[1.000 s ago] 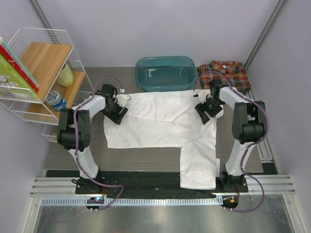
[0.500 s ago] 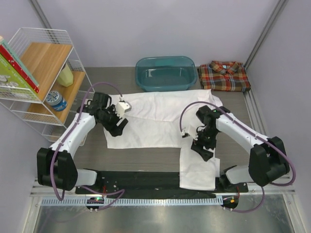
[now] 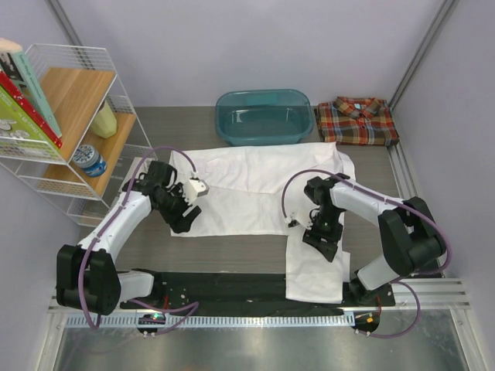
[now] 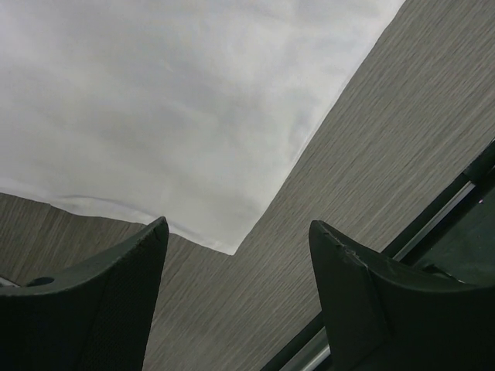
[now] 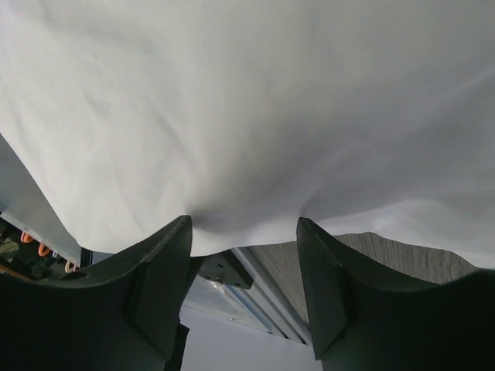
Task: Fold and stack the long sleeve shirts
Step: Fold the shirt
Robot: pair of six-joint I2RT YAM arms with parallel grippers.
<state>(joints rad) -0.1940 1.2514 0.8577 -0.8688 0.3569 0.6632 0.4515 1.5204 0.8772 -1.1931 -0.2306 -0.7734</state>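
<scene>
On the surface (image 3: 232, 255), the white shirt (image 3: 255, 193) lies spread, one sleeve (image 3: 315, 270) reaching the near edge. Over its near-left corner the left tool (image 3: 186, 222) hangs open and empty; the right tool (image 3: 319, 239) stands open on that sleeve. Far right, the plaid shirt (image 3: 357, 120) lies folded.

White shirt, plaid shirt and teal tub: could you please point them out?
white shirt (image 3: 255, 193), top view, mid body
plaid shirt (image 3: 357, 122), top view, folded front
teal tub (image 3: 264, 120), top view, bare bottom

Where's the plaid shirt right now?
In the top view, the plaid shirt lies folded at the far right corner of the table, right beside the teal tub and just beyond the spread white shirt.
</scene>
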